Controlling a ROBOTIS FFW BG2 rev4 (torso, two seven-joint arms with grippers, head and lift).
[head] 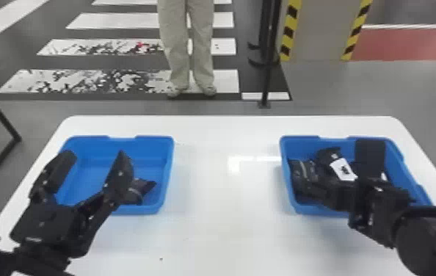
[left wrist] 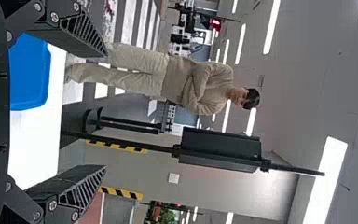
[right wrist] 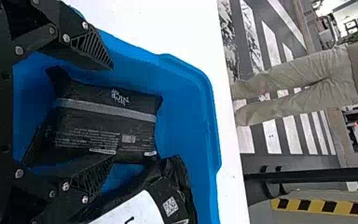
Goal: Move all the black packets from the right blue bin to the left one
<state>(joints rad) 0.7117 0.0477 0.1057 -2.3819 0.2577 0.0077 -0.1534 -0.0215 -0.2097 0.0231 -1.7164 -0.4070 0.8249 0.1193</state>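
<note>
White table [head: 224, 227], left claw [head: 95, 156] open, right claw [head: 334, 193] open, partly hiding black packets [right wrist: 105, 128] in right blue bin [head: 303, 146]

Bright indoor light from overhead, with glare on white surfaces.
Strip lights [left wrist: 326, 172] glow stark white on the ceiling [left wrist: 303, 84]; a pale reflection [head: 234, 164] shines on the table [head: 224, 227] beside the right blue bin [head: 284, 165]; soft, faint shadow greys the tabletop near that bin; in the right wrist view, the tabletop washes out to near-plain white.
</note>
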